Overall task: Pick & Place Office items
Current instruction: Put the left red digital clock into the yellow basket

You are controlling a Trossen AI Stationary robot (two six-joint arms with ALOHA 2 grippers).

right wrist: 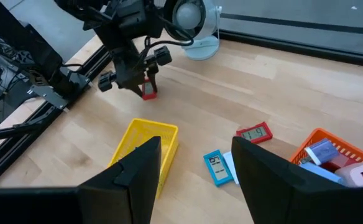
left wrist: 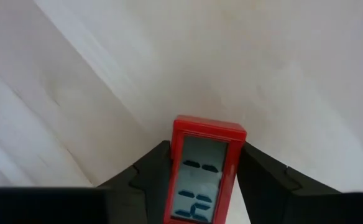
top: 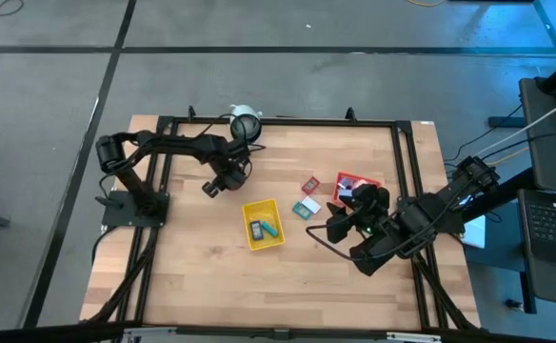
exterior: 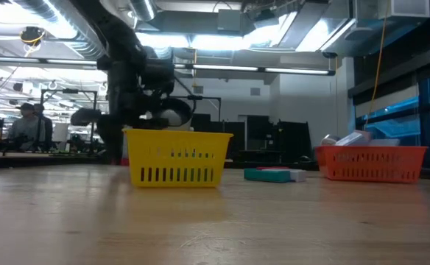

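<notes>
My left gripper (top: 223,179) hangs over the table's far left part, shut on a small red block with a grey display (left wrist: 203,168), which also shows in the right wrist view (right wrist: 148,93). My right gripper (right wrist: 194,177) is open and waits near the red-orange tray (top: 368,181), touching nothing. A red block (top: 310,184) and a teal and a white packet (top: 304,208) lie flat on the wood between the trays. The yellow tray (top: 249,208) holds two small items (top: 264,229). More items (right wrist: 330,158) lie in the red-orange tray. My left gripper pinches the red block between its two fingers, which sit on its two long side edges (left wrist: 176,155). The fingers (right wrist: 138,81) come from above, pointing down. The block hangs upright with its free end below the fingertips; I cannot tell whether that end touches the wood.
A white round object with a dark centre (top: 245,121) stands at the far edge behind my left gripper. The yellow tray (exterior: 177,165) sits mid-table, and the red-orange tray (exterior: 373,163) to its right. A black frame (top: 400,171) borders the tabletop. Bare wood lies along the near edge.
</notes>
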